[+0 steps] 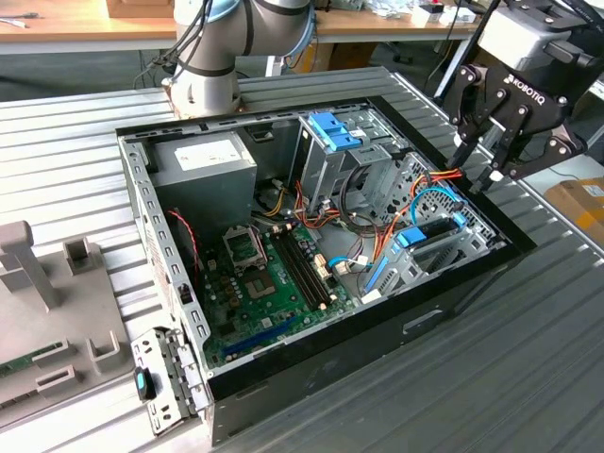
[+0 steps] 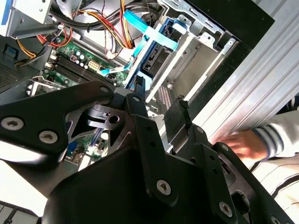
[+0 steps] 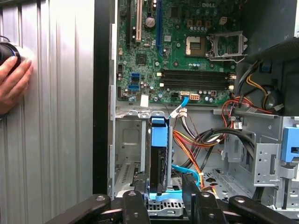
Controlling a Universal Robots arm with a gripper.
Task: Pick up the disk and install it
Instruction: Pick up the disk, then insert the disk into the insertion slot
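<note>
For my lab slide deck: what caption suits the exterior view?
Open gripper hovers above the blue-framed disk, which stands on edge inside the open computer case.

1 × arm (image 1: 212, 57): grey, with a blue joint cap; base column upright at the back of the exterior view, upper links running out past the top edge.
1 × wrist (image 1: 533, 42): at the exterior view's upper right, angled downward.
1 × end effector (image 1: 478, 172): black, two-fingered, bolted linkage arms, pointing down.
2 × fingers (image 3: 135, 200): spread apart, tips roughly level, a clear gap between them in both wrist views.
</note>
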